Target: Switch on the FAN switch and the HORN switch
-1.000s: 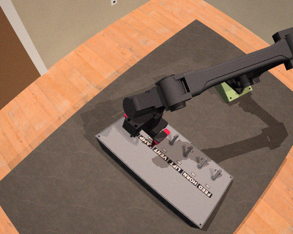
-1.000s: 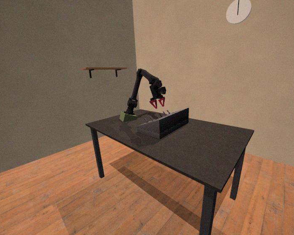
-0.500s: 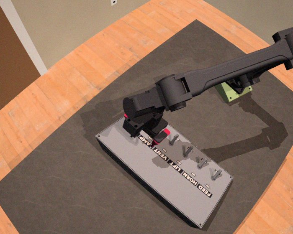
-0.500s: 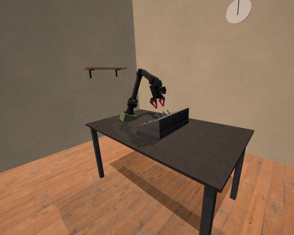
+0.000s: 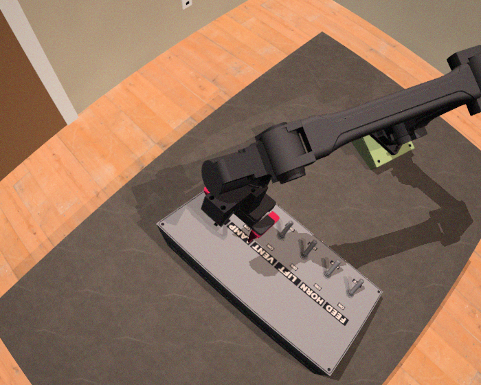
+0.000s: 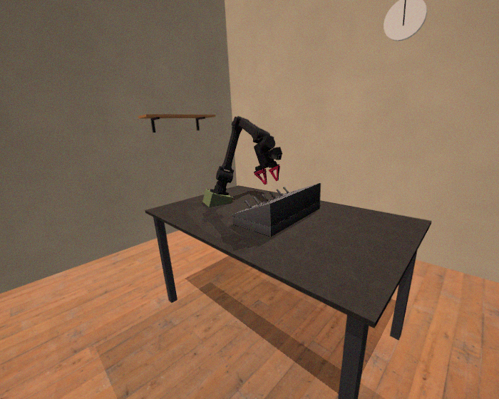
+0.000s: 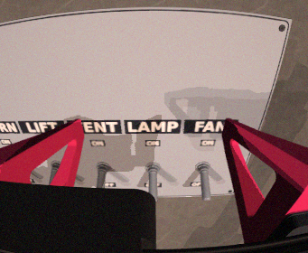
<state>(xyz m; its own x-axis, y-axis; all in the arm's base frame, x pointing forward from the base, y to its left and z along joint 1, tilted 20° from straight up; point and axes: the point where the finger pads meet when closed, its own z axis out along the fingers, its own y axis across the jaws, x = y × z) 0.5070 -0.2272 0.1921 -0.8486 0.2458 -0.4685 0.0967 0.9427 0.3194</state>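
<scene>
The grey console (image 5: 216,248) (image 6: 294,210) (image 7: 121,59) stands on the dark table. The FAN lever (image 7: 204,182) leans to its OFF side; the arm hides it in the top view. The HORN lever (image 5: 332,268) also leans to OFF. The LAMP lever (image 7: 153,181), VENT lever (image 5: 286,229) (image 7: 102,173), LIFT lever (image 5: 308,248) and FEED lever (image 5: 356,287) lean to OFF too. My gripper (image 6: 271,182) (image 7: 153,126) is open and empty, above the panel's FAN end. In the wrist view its red fingertips appear over the FAN label and between LIFT and VENT.
The arm (image 5: 348,124) (image 6: 229,149) reaches over the table (image 5: 87,281) (image 6: 348,244) from its green base (image 5: 392,157) (image 6: 215,198). A wall shelf (image 6: 177,115) is behind the arm in the exterior view.
</scene>
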